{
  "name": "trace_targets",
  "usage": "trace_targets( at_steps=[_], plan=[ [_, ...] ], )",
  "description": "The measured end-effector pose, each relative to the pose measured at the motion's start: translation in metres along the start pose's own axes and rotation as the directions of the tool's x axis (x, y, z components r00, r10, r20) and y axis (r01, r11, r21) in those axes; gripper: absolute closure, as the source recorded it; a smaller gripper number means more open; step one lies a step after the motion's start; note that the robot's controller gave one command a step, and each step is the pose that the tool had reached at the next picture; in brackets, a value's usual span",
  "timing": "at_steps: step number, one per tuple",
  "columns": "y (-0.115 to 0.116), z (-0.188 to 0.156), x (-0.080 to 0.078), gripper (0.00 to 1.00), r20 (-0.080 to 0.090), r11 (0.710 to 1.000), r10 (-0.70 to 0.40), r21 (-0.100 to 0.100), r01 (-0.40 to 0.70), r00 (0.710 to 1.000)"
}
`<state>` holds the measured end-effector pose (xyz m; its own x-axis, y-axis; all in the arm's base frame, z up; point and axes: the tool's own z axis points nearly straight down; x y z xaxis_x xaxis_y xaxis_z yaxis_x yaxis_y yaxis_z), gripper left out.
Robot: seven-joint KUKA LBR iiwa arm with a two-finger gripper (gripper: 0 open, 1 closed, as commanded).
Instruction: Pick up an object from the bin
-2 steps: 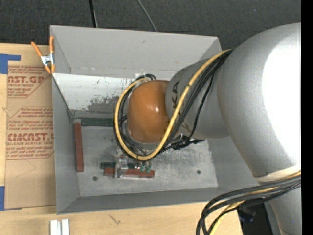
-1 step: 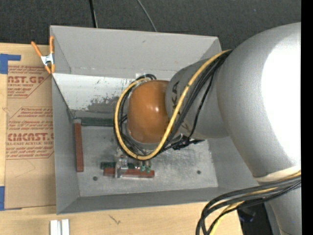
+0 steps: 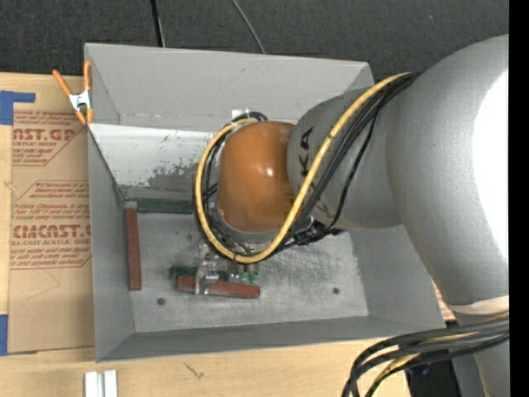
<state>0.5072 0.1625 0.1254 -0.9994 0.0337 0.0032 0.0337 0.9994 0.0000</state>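
My gripper [image 3: 210, 263] is down near the bin floor at the front middle, mostly hidden under the arm's orange cover. Right beneath and in front of it lies a small flat thing with red, green and black parts [image 3: 218, 284], lengthwise left to right. The gripper's lower end touches or nearly touches its upper edge; I cannot tell whether it is gripped. A long reddish-brown bar [image 3: 132, 247] lies along the left wall, well apart from the gripper.
A dark green strip [image 3: 164, 208] lies at the foot of the back wall, left of the arm. The big grey arm covers the right half of the bin. Bare floor shows at the front right and between the bar and the small thing.
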Motion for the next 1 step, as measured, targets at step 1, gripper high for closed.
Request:
trace_targets(
  at_steps=[1],
  plan=[
    [-0.0003, -0.144, -0.0124, 1.0, 0.005, 1.0, 0.02, -0.001, -0.02, 1.0]
  ],
)
